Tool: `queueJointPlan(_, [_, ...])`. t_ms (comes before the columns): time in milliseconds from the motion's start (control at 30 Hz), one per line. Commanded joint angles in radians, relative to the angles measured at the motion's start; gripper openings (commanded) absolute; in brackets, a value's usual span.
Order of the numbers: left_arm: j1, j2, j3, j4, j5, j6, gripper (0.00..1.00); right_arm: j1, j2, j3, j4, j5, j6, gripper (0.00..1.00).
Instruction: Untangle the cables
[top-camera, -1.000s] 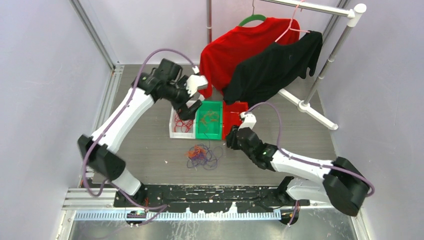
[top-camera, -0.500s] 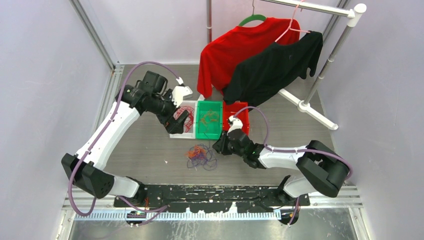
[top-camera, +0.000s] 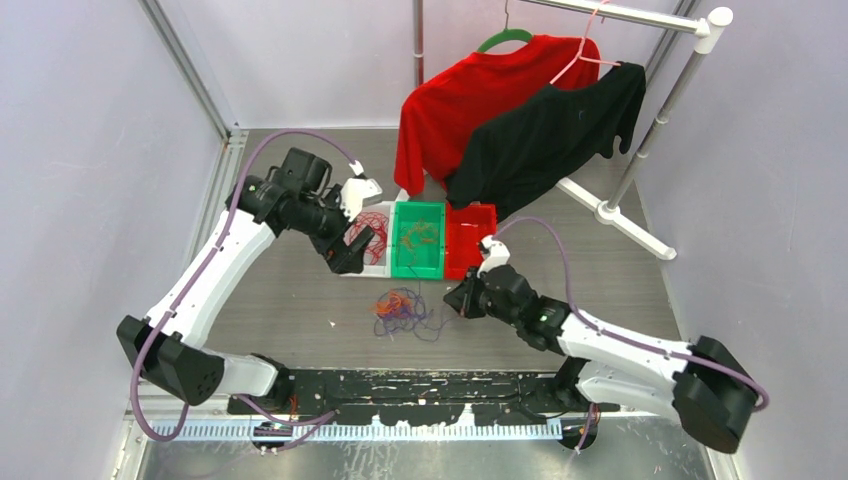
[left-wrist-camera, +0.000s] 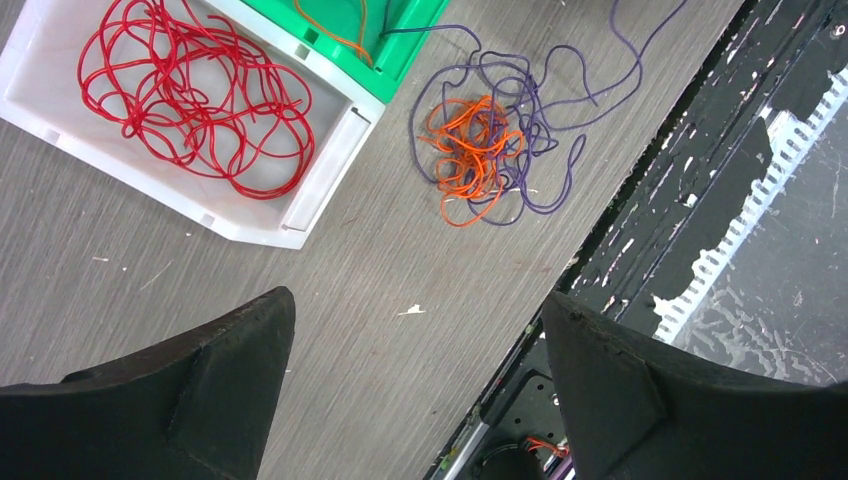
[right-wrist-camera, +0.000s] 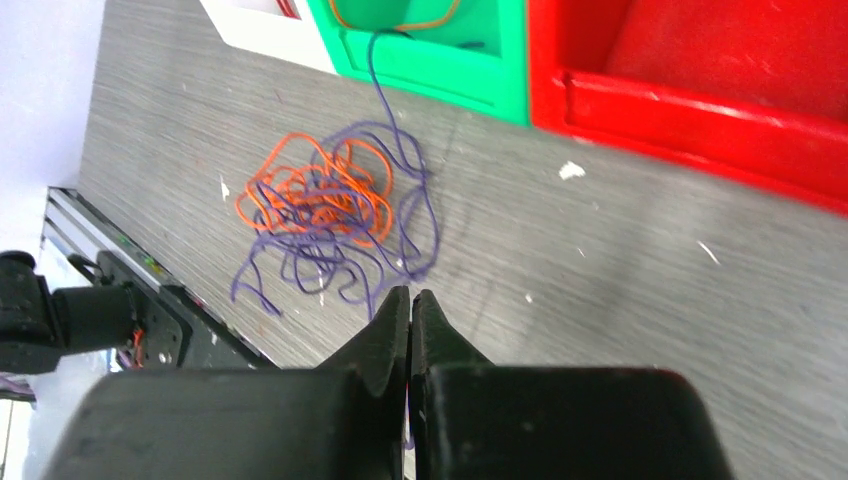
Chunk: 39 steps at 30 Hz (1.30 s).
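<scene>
Orange and purple cables (right-wrist-camera: 330, 200) lie in one knot on the table (right-wrist-camera: 620, 260), just in front of the green tray (right-wrist-camera: 430, 60). My right gripper (right-wrist-camera: 410, 315) is off the knot's right side, fingers pressed flat together. Whether a purple strand is pinched between them I cannot tell. My left gripper (left-wrist-camera: 420, 390) hangs above the table beside the white tray (left-wrist-camera: 330, 150), fingers spread wide, holding nothing.

Risk, as I judge it: the two colours interlace, so a pull from the right may drag the whole knot rather than free one strand. One purple strand also climbs over the green tray's lip and could tug the orange wire inside.

The right wrist view shows that strand crossing the lip most clearly. Only the left wrist view shows the red wires (left-wrist-camera: 190, 90) plainly, loose in the white tray.
</scene>
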Motion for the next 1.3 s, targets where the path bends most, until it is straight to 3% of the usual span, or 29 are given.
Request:
queueJointPlan(0, [0.003,-0.037,-0.003,-0.009,0.030,0.017,0.92,0.004,-0.152,-0.022,-0.241,0.025,-0.020,0.01])
queueJointPlan(233, [0.003,-0.040,0.007,-0.011,0.052,0.020,0.92,0.005,-0.407,0.066,-0.573,0.068,-0.019,0.01])
queueJointPlan(433, [0.003,-0.041,0.034,-0.039,0.091,0.024,0.94,0.004,-0.534,0.164,-0.524,0.006,0.001,0.01])
queueJointPlan(767, [0.002,-0.136,0.118,-0.043,0.220,0.069,0.95,0.005,-0.230,0.382,-0.265,-0.188,-0.030,0.01])
queueJointPlan(1000, [-0.050,-0.261,-0.027,0.253,0.338,-0.141,0.91,0.006,-0.101,0.508,-0.110,-0.256,-0.021,0.01])
queueJointPlan(1267, [-0.161,-0.336,-0.197,0.452,0.315,-0.343,0.92,0.048,-0.015,0.581,0.002,-0.282,-0.015,0.01])
